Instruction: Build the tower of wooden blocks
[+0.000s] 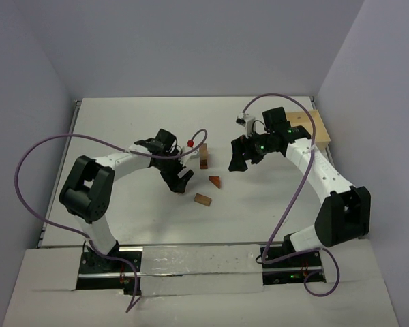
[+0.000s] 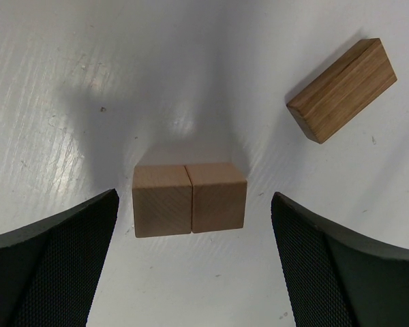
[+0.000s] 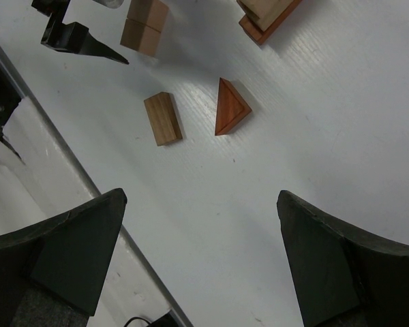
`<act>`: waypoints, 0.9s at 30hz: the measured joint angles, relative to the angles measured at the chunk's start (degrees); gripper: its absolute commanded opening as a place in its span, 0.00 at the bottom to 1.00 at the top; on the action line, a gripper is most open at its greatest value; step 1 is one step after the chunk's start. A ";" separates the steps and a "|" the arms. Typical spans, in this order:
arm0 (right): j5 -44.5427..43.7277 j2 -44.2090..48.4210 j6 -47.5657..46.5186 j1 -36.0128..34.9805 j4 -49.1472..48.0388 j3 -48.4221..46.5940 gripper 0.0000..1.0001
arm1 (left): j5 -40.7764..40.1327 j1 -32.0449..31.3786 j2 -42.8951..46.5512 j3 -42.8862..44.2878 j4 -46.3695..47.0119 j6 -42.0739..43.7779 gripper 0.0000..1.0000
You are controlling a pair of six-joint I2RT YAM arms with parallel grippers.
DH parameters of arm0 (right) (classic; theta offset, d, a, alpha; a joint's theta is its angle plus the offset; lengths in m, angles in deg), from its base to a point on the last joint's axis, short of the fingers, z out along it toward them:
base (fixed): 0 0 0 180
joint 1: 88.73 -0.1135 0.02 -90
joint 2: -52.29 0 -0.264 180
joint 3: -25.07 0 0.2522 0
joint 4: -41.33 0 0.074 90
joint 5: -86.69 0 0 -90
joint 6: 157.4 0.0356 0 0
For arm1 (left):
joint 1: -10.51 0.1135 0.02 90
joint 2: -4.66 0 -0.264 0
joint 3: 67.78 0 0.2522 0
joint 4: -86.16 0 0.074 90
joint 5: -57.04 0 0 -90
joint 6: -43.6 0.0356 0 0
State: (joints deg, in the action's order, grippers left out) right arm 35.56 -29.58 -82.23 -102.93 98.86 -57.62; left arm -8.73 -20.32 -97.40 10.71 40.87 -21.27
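A white bench (image 1: 123,116) fills the middle of the overhead view, its top matte with faint streaks. Plain lavender-grey walls close it in on three sides: a back wall (image 1: 191,41) at 12 o'clock, a left wall (image 1: 17,102) at 9 o'clock and a right wall (image 1: 388,95) at 3 o'clock. A thin metal edge (image 1: 58,170) runs along the bench's 9 o'clock side. At 6 o'clock lies a wrinkled white strip (image 1: 191,261), with a pale board (image 1: 48,286) nearer still. The light is soft, casting blurred grey shadows and a mild sheen on the bench.
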 measured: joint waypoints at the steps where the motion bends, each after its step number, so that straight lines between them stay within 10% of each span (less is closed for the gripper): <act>1: 0.00 -0.15 0.00 0.00 0.00 0.00 1.00 | 0.00 0.00 0.12 -0.46 0.44 0.16 0.99; 27: 0.20 -0.94 0.44 0.00 0.02 -0.02 1.00 | 0.24 -0.20 7.80 -13.38 15.49 1.52 0.96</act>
State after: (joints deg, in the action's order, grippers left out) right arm 35.76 -30.52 -81.79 -102.93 98.88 -57.64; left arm -8.49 -20.51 -89.60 -2.66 56.37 -19.74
